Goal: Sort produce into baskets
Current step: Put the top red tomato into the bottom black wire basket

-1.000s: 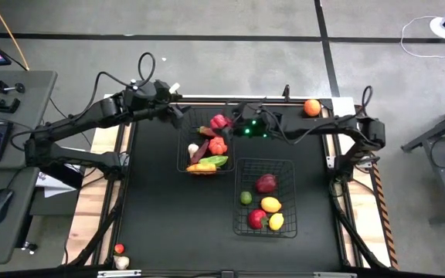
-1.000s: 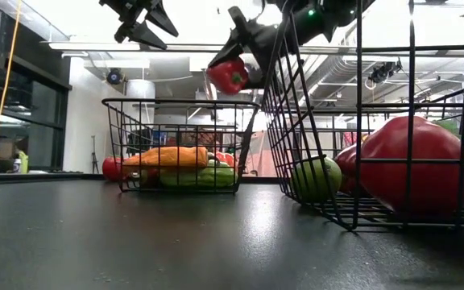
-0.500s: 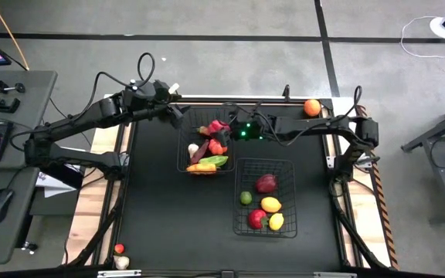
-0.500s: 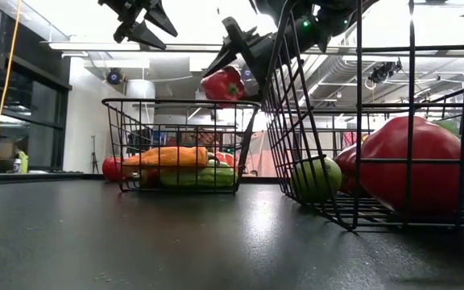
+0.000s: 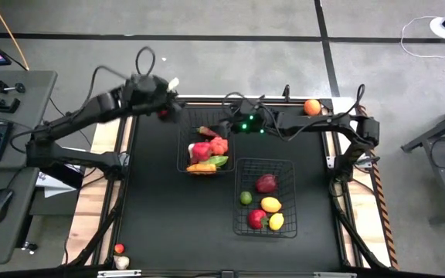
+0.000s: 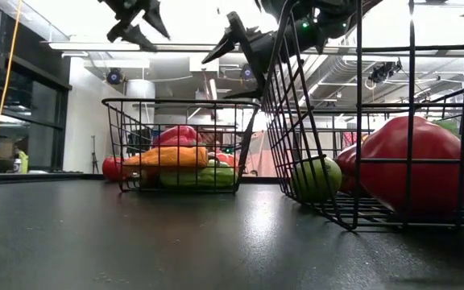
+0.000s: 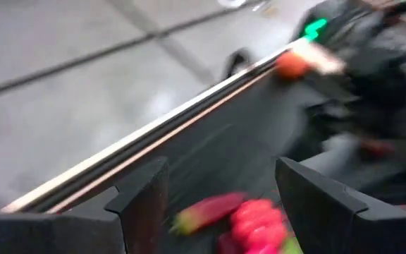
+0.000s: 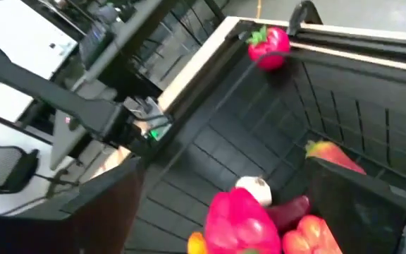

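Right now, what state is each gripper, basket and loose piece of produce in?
Right gripper: open, empty, above the far basket.
Left gripper: open, empty, raised.
Far basket: upright, holding vegetables.
Red pepper: lying in the far basket.
Near basket: upright, holding fruit.
Orange: loose at the table's far edge.

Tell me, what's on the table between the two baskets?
Nothing: in the high view only bare black table separates the far basket from the near basket.

Dark jointed arms [image 5: 76,127], black cables — green indicator light [image 5: 245,127]
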`<state>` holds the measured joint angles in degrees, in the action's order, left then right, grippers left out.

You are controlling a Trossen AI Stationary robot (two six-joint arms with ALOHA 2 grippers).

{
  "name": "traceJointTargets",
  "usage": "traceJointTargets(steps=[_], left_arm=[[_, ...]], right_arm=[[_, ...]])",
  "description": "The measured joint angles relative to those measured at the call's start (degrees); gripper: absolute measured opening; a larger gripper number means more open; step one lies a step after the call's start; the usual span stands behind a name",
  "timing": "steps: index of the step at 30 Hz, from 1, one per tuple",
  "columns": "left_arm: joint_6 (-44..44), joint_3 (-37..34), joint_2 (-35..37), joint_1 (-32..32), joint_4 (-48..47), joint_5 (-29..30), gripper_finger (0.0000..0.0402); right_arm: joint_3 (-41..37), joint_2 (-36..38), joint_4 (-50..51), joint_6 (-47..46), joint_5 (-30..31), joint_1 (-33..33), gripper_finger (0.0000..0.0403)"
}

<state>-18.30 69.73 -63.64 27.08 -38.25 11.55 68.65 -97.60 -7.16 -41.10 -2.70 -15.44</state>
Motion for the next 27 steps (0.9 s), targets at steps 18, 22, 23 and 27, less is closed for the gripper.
traceJointTargets(steps=[18,22,23,27], left_arm=[[3.7,20.7,-40.7,34.1,-32.6,-6.4,0.0250],[7.0,20.7,-45.1,34.7,-34.0,-6.6,0.0250],[8.9,20.7,-45.6,34.6,-33.9,-6.7,0.0250],[13.4,20.7,-46.2,34.2,-33.1,-7.3,0.0250]], right_arm=[[3.8,0.6,2.8,2.6,-11.0,-5.1,0.0383],[3.8,0.6,4.2,2.6,-10.5,-4.3,0.0383],[3.8,0.6,4.5,2.6,-10.2,-4.1,0.0383],[3.8,0.6,4.4,2.6,-9.9,-4.0,0.0383]])
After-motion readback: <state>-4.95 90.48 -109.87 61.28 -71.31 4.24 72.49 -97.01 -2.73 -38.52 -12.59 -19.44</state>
